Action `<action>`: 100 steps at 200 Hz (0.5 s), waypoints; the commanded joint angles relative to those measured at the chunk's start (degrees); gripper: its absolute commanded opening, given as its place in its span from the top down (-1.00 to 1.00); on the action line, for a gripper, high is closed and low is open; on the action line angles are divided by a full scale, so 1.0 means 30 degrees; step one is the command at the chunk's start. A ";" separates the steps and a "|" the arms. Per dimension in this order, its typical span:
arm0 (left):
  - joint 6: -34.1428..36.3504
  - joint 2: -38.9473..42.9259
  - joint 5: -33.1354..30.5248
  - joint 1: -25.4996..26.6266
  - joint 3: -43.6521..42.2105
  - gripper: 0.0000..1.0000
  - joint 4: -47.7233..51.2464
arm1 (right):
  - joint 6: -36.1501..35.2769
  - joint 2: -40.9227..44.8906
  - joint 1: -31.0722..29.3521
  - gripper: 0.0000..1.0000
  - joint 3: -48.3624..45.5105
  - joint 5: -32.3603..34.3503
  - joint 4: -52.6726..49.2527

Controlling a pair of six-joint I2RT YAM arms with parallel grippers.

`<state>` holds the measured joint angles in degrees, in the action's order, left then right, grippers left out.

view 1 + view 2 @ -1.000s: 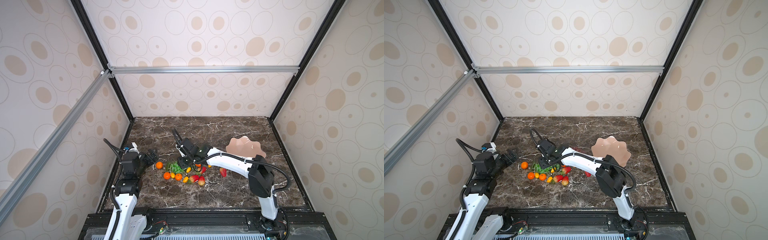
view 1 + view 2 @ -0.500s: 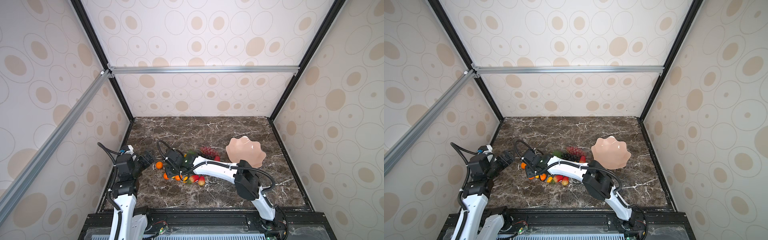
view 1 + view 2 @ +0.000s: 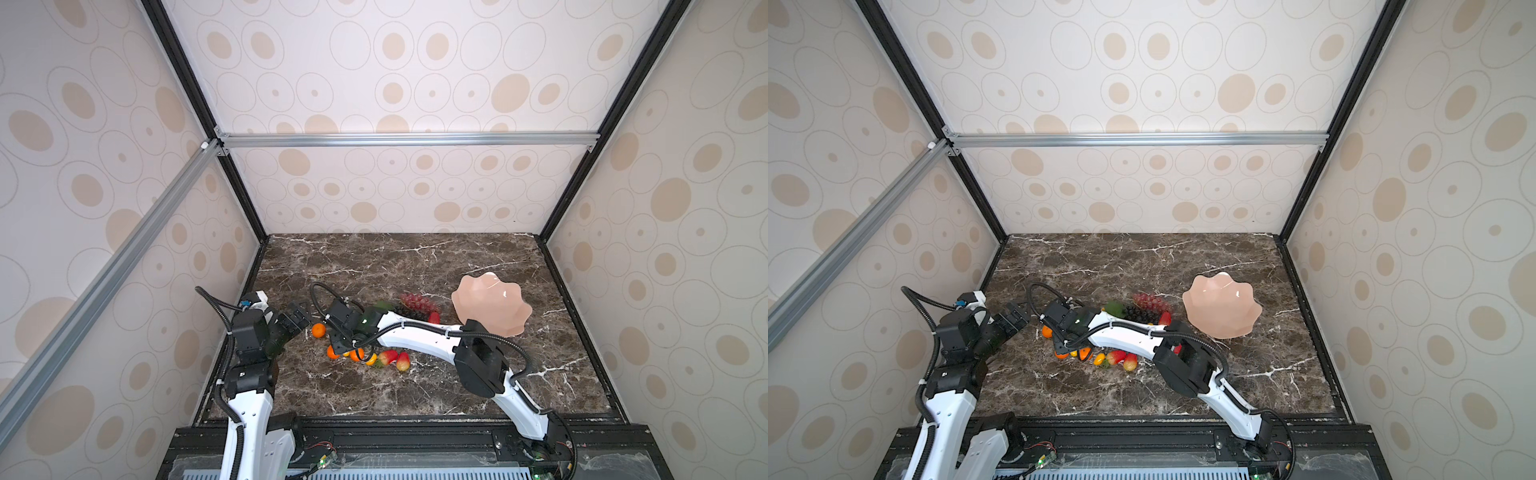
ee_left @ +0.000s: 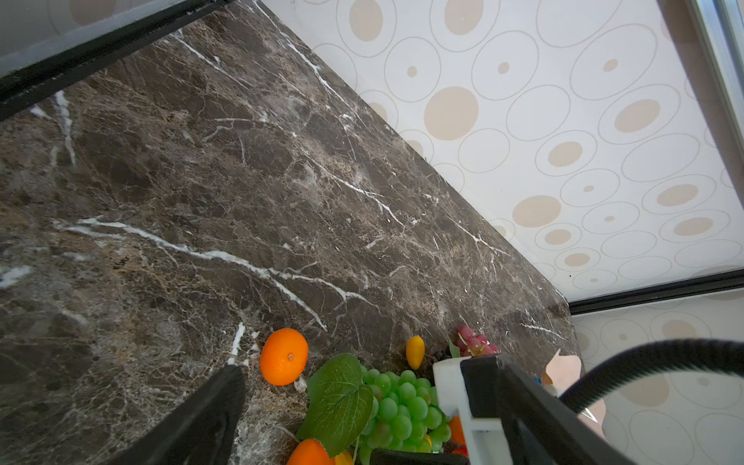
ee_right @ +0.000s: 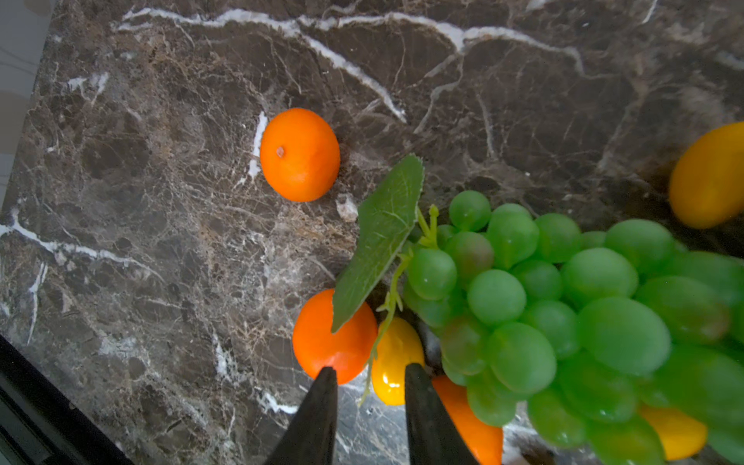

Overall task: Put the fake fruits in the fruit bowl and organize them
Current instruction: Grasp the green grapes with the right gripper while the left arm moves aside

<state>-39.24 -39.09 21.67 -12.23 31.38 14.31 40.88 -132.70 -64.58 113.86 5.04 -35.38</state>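
Marble tabletop (image 3: 415, 266): green grape bunch (image 5: 543, 314) lies flat, stem-and-leaf end pointing toward lone orange (image 5: 300, 155). At that end the right gripper (image 5: 370, 374) stands narrowly parted, clamping nothing; left gripper (image 3: 301, 318) spread wide.

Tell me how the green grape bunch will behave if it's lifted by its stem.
The green grape bunch probably dangles and swings, since many grapes hang off one thin stem. Its leaf looks thin, likely floppy. The lumpy shape suggests it won't roll.

Top views high, looking down at table (image 3: 415, 266); wrist views close, share orange (image 4: 284, 356)
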 commanded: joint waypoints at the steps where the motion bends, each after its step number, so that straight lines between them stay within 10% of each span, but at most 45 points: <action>1: 0.0069 0.0200 0.0161 -0.0142 0.0028 -0.96 0.0032 | 0.0376 -0.0551 0.0135 0.37 0.0728 -0.0059 -0.0520; 100: -0.0102 0.0428 0.0373 -0.0146 -0.0073 -0.96 -0.0037 | 0.0332 -0.1493 0.0498 0.44 0.1631 -0.0559 -0.1039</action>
<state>-39.24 -38.52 22.02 -12.25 31.09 14.26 41.06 -135.20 -63.48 116.92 3.99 -36.53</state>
